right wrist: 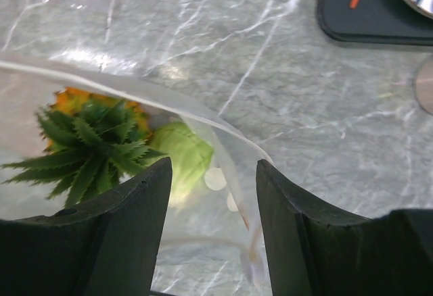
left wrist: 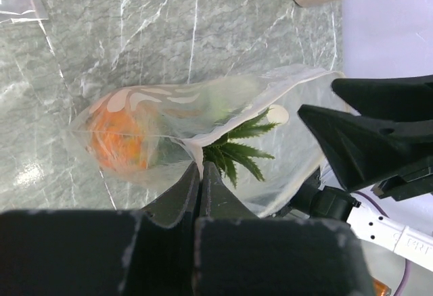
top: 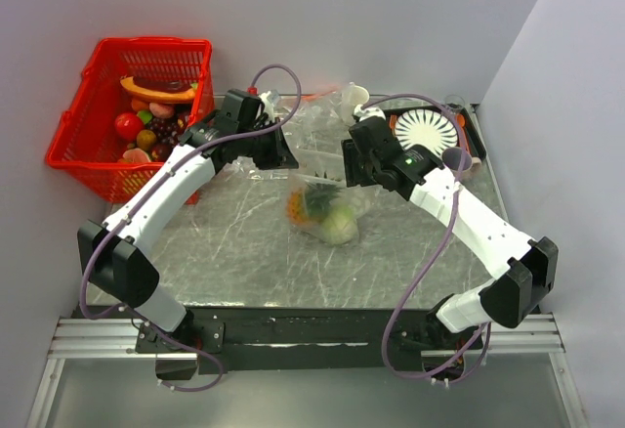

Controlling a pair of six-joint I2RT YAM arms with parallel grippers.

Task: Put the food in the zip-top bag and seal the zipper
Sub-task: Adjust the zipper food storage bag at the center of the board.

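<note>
Left claw (left wrist: 201, 174) clenches zip-top bag (left wrist: 203, 103) rim at 9 o'clock so leafy tuft (right wrist: 88, 140) and green fruit (right wrist: 181, 155) sag inside; right claw (right wrist: 213, 174), released at 3 o'clock, straddles zipper (right wrist: 203, 121), likely to pinch it.

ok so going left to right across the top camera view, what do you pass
red basket → left gripper → zip-top bag with the food in it → right gripper → striped plate
</note>
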